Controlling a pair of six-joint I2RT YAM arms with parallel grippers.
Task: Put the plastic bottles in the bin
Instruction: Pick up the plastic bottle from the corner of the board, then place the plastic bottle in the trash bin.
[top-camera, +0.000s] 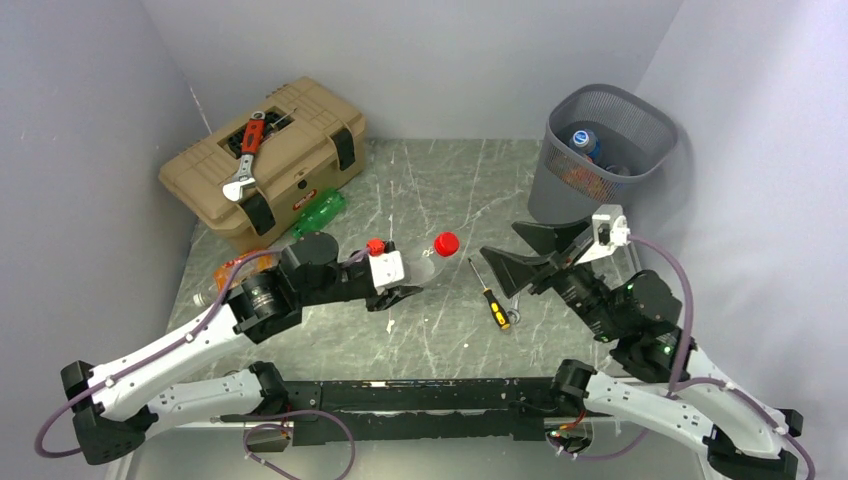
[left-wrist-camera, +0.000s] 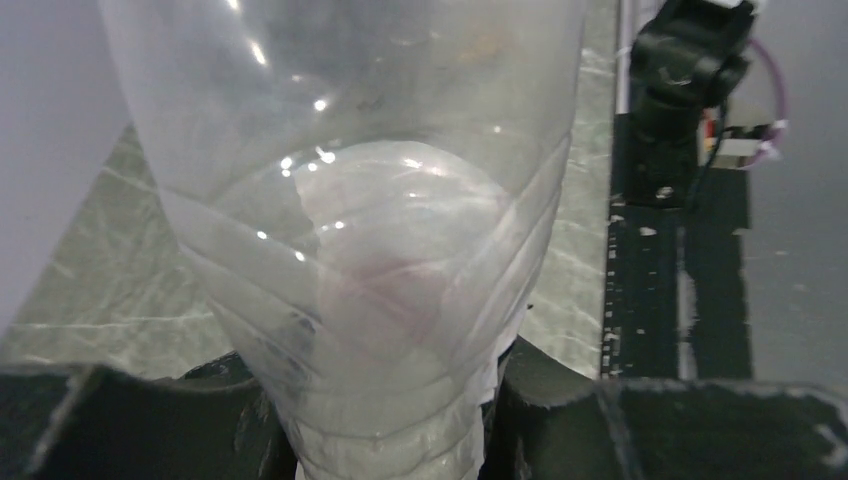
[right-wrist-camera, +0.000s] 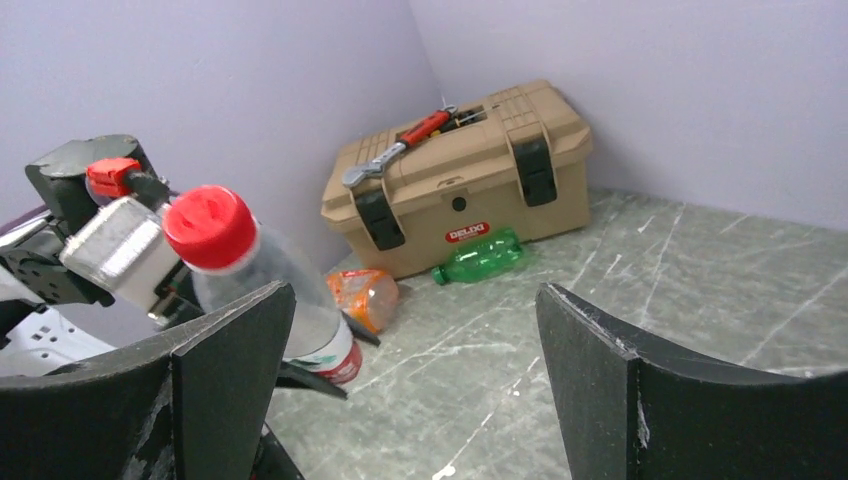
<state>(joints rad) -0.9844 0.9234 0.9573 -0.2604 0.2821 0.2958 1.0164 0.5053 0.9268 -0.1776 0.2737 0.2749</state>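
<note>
My left gripper (top-camera: 404, 289) is shut on the lower part of a clear plastic bottle with a red cap (top-camera: 432, 258) and holds it near the table's middle. The bottle fills the left wrist view (left-wrist-camera: 380, 230), between the dark fingers (left-wrist-camera: 600, 420). My right gripper (top-camera: 532, 256) is open and empty, just right of the cap. In the right wrist view the held bottle (right-wrist-camera: 262, 285) shows by the left finger (right-wrist-camera: 225, 375). A green bottle (top-camera: 320, 212) and an orange-labelled bottle (top-camera: 238, 268) lie by the toolbox. The grey mesh bin (top-camera: 600, 150) stands at the back right with bottles inside.
A tan toolbox (top-camera: 265, 160) with a red-handled wrench (top-camera: 246, 158) on its lid stands at the back left. A yellow-and-black screwdriver (top-camera: 492, 298) lies between the grippers. Purple walls close in the table on three sides.
</note>
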